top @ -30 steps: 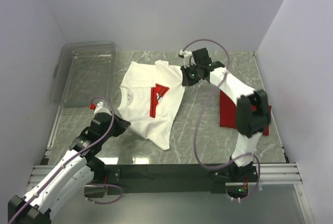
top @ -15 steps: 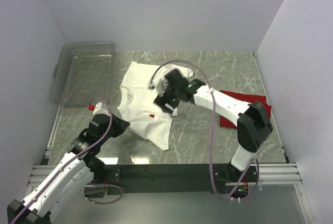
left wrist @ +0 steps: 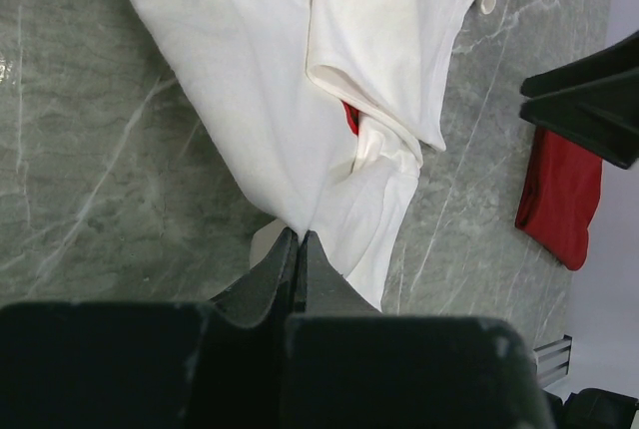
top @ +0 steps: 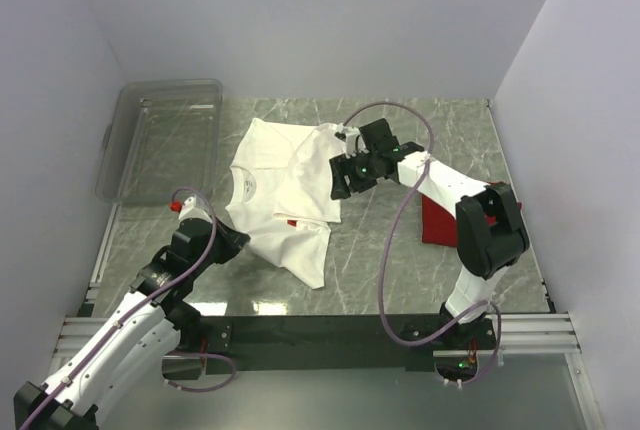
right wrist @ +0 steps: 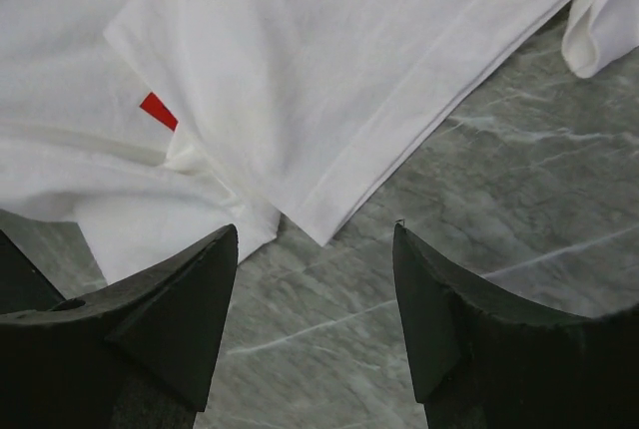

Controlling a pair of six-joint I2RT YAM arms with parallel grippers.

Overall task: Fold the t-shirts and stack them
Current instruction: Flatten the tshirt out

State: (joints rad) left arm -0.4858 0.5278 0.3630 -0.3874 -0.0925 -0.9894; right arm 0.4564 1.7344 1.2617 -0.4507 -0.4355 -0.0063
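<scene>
The right hand (right wrist: 312,232) has let go of its flap and now stands open above the right edge of the white t-shirt (top: 280,165). The flap covers most of the red print, so one fold appears complete. The left hand (left wrist: 298,249) is clamped on the near corner. The collar faces left and the long axis runs far-to-near, mid-worktop (top: 400,270).

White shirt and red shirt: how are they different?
The white shirt sits mid-table, partly folded over itself; the red shirt lies off to the right, partly hidden by the right arm. The left gripper pinches the white shirt's edge; no gripper holds the red shirt. The white shirt covers more table than the visible red shirt. Both lie on the table.
</scene>
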